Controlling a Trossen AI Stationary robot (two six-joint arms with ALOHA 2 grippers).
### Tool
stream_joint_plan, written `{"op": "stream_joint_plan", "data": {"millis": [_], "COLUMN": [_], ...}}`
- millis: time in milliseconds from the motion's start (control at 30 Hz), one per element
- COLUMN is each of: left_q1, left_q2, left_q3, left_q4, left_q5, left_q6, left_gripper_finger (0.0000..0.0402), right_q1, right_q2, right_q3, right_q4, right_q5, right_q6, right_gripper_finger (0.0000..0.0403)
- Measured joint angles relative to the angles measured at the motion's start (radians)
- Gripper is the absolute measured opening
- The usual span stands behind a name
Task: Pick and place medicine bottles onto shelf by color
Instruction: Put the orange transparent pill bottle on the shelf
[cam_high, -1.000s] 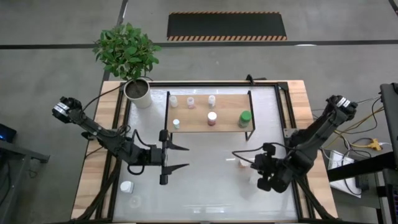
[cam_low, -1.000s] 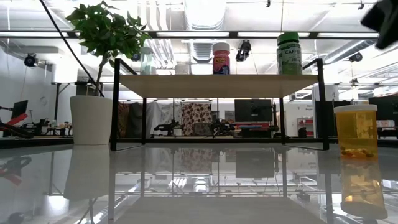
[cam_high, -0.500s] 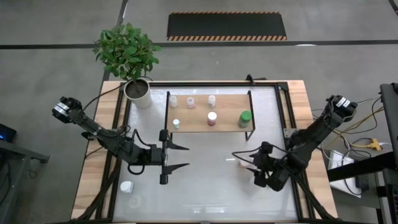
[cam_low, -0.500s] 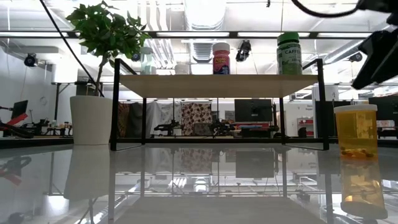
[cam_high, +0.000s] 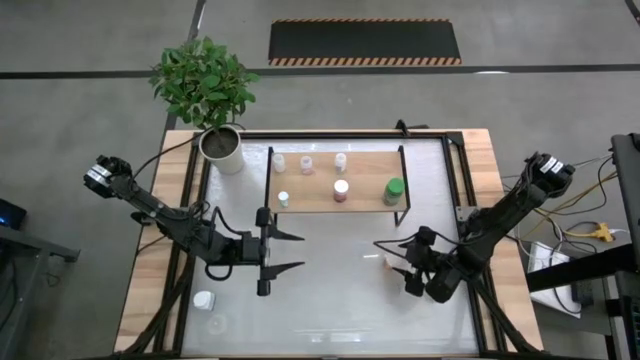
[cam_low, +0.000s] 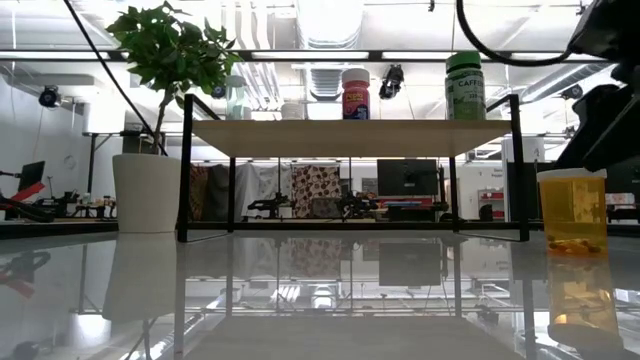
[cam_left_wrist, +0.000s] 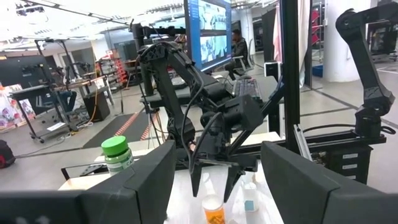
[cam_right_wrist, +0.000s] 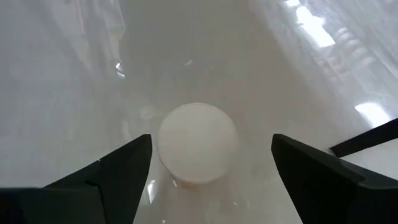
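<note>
I am hovering my right gripper (cam_high: 391, 262), fingers spread wide and holding nothing, over the orange bottle (cam_low: 571, 210) standing upright on the table (cam_high: 330, 300) in front of the shelf (cam_high: 365, 189), near its right end.

Robotics lab: wall monitors (cam_left_wrist: 208, 31), equipment racks (cam_left_wrist: 46, 93), ceiling ducts (cam_low: 330, 20), other robot arm (cam_left_wrist: 367, 68).

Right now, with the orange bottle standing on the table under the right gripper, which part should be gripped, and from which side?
Probably the body just under the white cap, coming down at a slant from above and the right. The orange bottle stands upright and alone, and the right gripper, open, hangs over its round cap with a finger on each side. Closing across the narrow round body should hold it.
</note>
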Motion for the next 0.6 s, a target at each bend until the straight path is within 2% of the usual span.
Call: {"op": "stream_joint_plan", "data": {"millis": [367,600], "left_q1": [0.0,0.0], "left_q2": [0.0,0.0], "left_q3": [0.0,0.0], "left_q4": [0.0,0.0], "left_q5": [0.0,0.0], "left_q6": [0.003,0.003], "left_gripper_finger": [0.0219,0.0219], "right_q1": [-0.01,-0.01], "right_q2": [0.07,0.082], "right_q3": [-0.03,-0.03], "right_q4": [0.103,0.123], "right_q5": [0.02,0.024], "right_q6": [-0.011,-0.008], "right_gripper_finger": [0.03,0.0254]}}
